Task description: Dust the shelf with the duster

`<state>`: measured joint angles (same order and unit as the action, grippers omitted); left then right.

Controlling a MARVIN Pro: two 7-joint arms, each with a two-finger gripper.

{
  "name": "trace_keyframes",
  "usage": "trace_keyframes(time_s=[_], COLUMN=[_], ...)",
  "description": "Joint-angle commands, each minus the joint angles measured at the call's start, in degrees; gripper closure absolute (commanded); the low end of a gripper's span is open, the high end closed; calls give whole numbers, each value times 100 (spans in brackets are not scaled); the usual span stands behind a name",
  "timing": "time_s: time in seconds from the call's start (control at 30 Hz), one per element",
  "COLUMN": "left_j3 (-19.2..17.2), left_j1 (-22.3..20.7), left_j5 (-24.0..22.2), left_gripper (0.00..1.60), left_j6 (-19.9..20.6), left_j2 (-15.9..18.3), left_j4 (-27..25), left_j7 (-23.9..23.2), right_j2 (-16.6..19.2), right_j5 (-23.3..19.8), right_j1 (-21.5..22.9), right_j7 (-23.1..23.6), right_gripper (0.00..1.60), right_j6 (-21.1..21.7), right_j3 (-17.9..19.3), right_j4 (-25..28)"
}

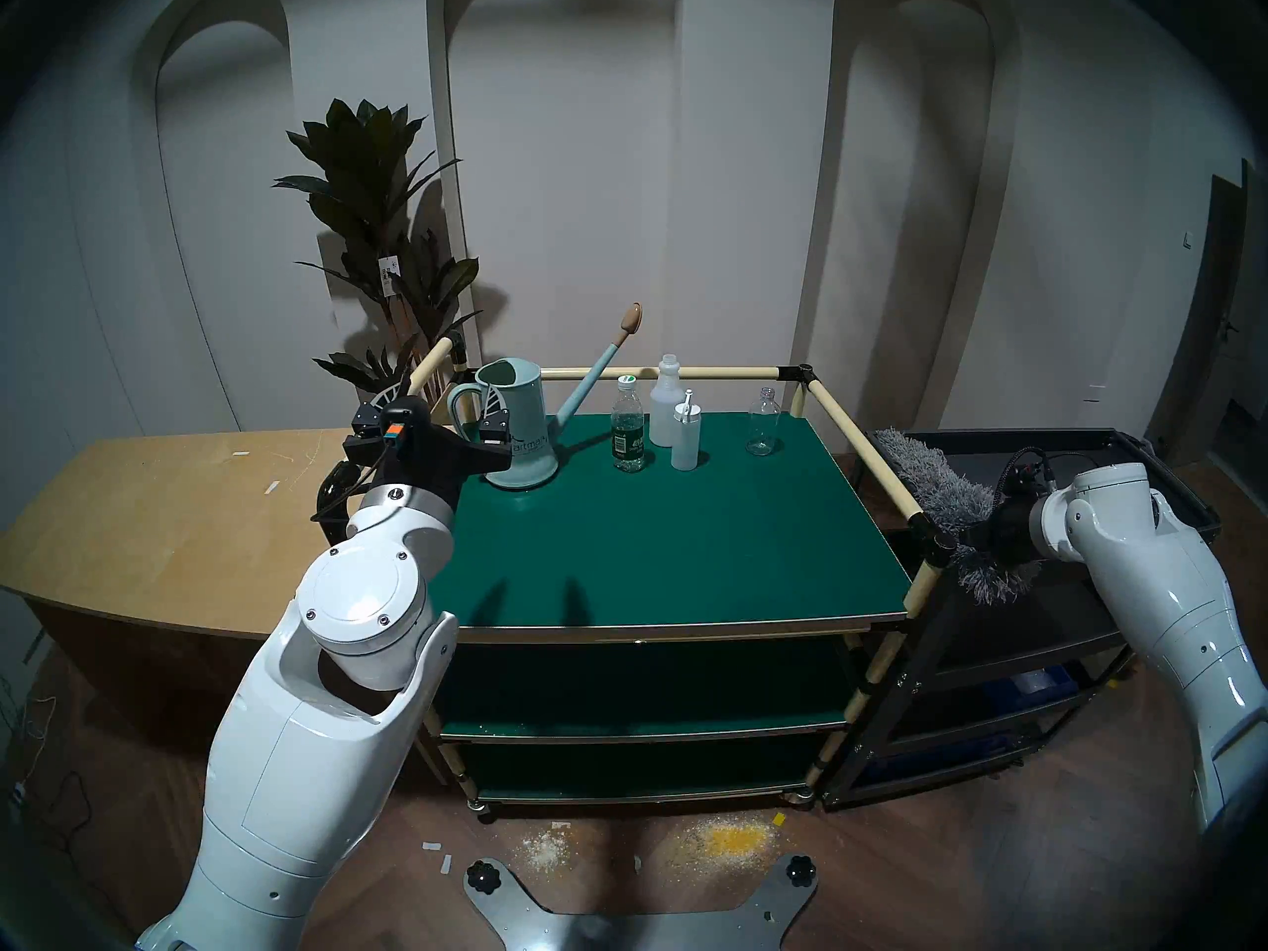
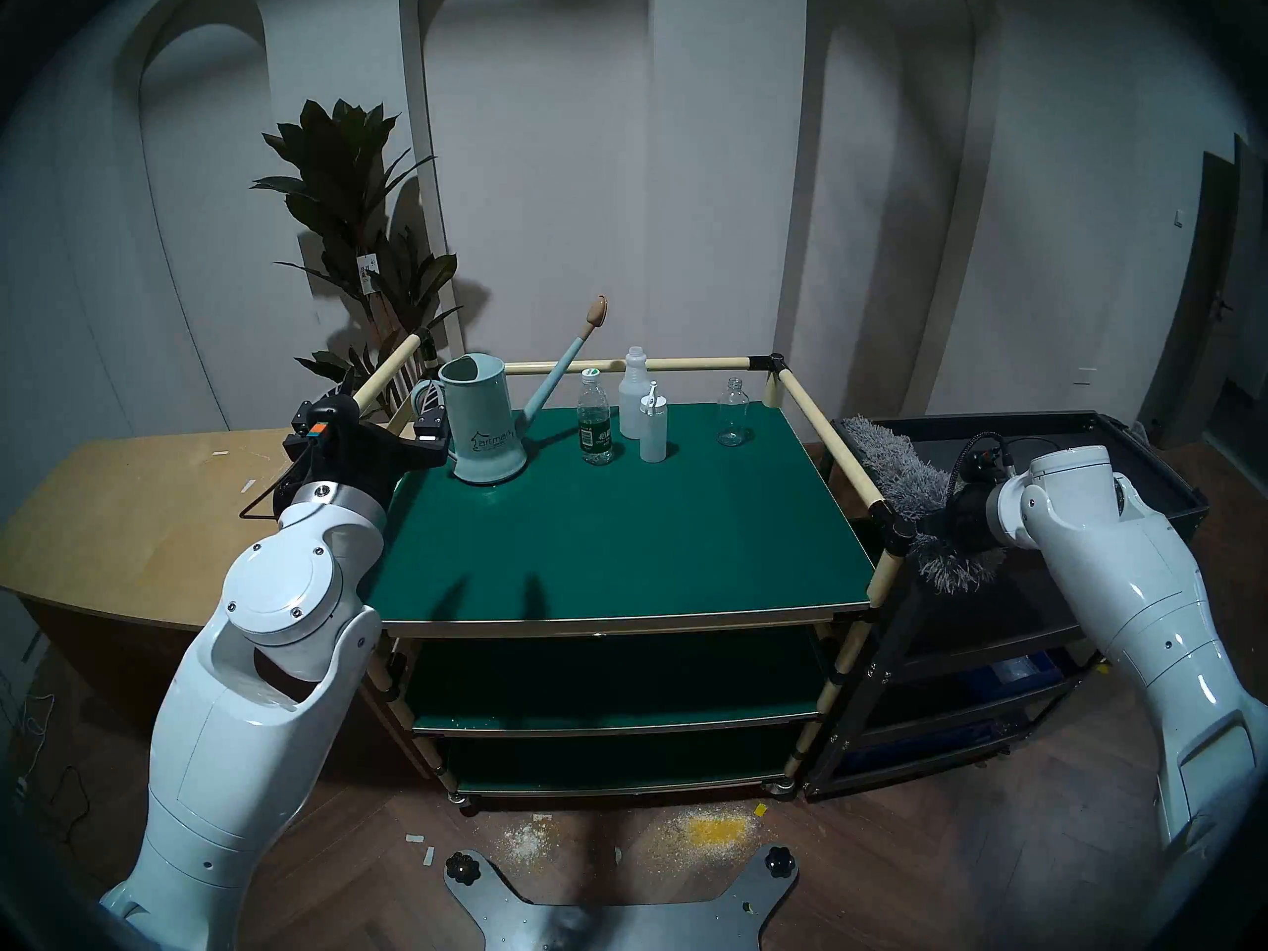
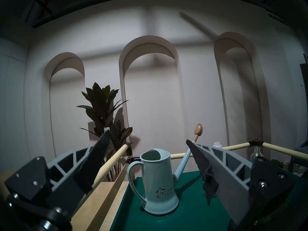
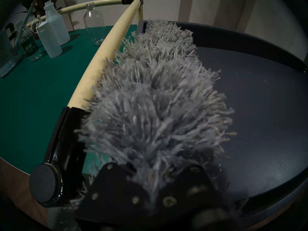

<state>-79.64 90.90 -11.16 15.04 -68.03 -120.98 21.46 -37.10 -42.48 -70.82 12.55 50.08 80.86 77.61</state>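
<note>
Clearly the biggest thing is the shelf [image 1: 659, 545], a three-tier cart with dark green boards and cream rails; its top board is bare in the front half. To its right stands the black tray cart [image 1: 1125, 449], and to its left the wooden cabinet [image 1: 158, 503]. At the back left corner of the top board stands the watering can [image 1: 518, 428], and along the back edge a row of bottles [image 1: 669, 424].

The duster [image 4: 158, 95] lies on the top tray of the black cart, along the shelf's right rail and touching it; its strands hang over the front right corner joint. The right end effector [image 4: 155, 189] is closed on the near end of the duster. The left end effector [image 3: 148, 157] stands wide and empty, level with the watering can at the back left corner.

The step in hand seems to be putting down the duster. The next move probably needs the right end effector to open and draw back clear of the duster.
</note>
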Motion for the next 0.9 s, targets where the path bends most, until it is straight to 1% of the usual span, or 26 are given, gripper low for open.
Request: trace_keyframes(time_s=[0.0, 0.03, 0.07, 0.1, 0.53, 0.67, 0.87], left_j3=[-16, -14, -13, -12, 17, 26, 54], left_j1=[-137, -139, -141, -145, -171, -166, -157], left_j5=[35, 35, 34, 38, 54, 59, 58], left_gripper=[0, 0, 0, 0, 0, 0, 0], left_j6=[-37, -36, -35, -32, -39, -40, -49], left_j2=[-11, -14, -22, -23, -42, -51, -70], left_j4=[-79, -76, -73, -65, -27, -33, -29], left_j7=[17, 23, 31, 37, 60, 67, 58], right_j2=[12, 14, 20, 35, 181, 315, 556], right_j5=[57, 69, 84, 81, 99, 58, -89], right_j1=[284, 297, 305, 312, 394, 359, 235], right_j7=[116, 130, 141, 170, 355, 409, 543], right_gripper=[160, 159, 123, 0, 0, 0, 0], right_j6=[-94, -95, -102, -102, -24, 4, 81], right_j3=[-61, -73, -83, -85, -84, -11, 231], right_j4=[4, -5, -8, -7, -8, 46, 249])
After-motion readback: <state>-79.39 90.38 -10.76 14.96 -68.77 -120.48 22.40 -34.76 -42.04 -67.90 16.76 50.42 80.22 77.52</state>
